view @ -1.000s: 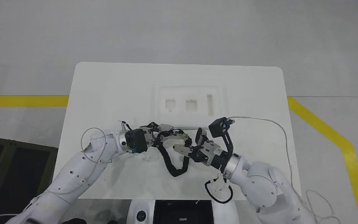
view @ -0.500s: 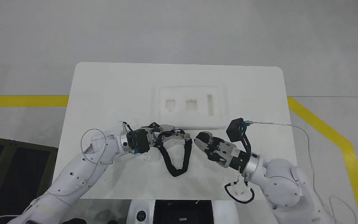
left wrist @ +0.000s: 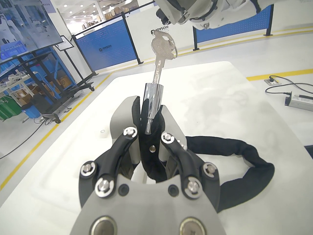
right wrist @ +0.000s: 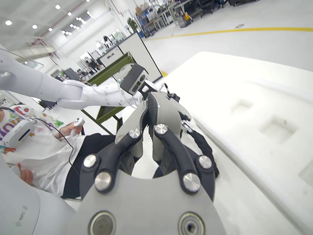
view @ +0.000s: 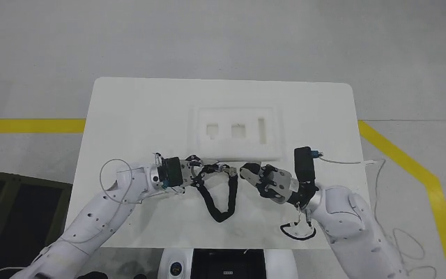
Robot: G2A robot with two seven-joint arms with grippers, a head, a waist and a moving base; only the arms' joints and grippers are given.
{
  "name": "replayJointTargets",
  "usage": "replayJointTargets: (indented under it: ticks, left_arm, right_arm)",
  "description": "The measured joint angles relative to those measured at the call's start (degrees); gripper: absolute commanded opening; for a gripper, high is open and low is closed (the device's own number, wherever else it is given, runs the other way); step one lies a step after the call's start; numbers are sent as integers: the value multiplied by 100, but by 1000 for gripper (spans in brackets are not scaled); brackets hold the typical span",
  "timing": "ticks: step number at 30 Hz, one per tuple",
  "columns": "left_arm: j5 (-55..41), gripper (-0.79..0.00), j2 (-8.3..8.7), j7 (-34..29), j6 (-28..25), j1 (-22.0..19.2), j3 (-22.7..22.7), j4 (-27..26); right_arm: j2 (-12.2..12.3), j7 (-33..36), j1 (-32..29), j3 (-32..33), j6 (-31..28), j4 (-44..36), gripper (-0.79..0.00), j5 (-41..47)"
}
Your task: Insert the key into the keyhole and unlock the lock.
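Left claw (left wrist: 148, 113) is clamped on the lock (left wrist: 153, 94) barrel well above the bench (left wrist: 220, 94), with the key (left wrist: 162, 46) already stuck into it. Right claw (right wrist: 148, 101), pinched closed on nothing beyond the key head, imo should open, grab it square and twist gently.

A short white word beside a small logo stands on the blue perforated barrier panel (left wrist: 106, 49); the same mark, in dark letters, stands on the white wall panel (left wrist: 144, 30) behind it; print on the tilted white sign board (left wrist: 65, 43) is too small to read
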Motion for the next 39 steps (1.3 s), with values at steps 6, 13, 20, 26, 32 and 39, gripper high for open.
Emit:
replayJointTargets:
  ticks: [6, 13, 20, 26, 32, 39]
  left_arm:
    - [-213, -785, -60, 196, -254, -77, 108, 183]
    - [-340, -785, -138, 469, -542, -223, 272, 412]
    - [-331, -785, -179, 482, -585, -294, 329, 515]
    - [-324, -785, -199, 517, -579, -320, 333, 484]
    - [-298, -785, -207, 527, -564, -332, 310, 406]
    - [-266, -785, -198, 518, -557, -313, 252, 346]
  right_arm:
    - [-87, -659, 188, -316, -80, 245, -785, -269]
    - [-146, -872, 385, -542, -53, 440, -785, -343]
    - [-161, -1023, 430, -539, -163, 499, -785, -343]
    - [-173, -847, 529, -659, -211, 592, -785, -227]
    - [-197, -754, 671, -777, -193, 727, -785, -111]
    - [-213, -732, 725, -830, -162, 794, -785, -64]
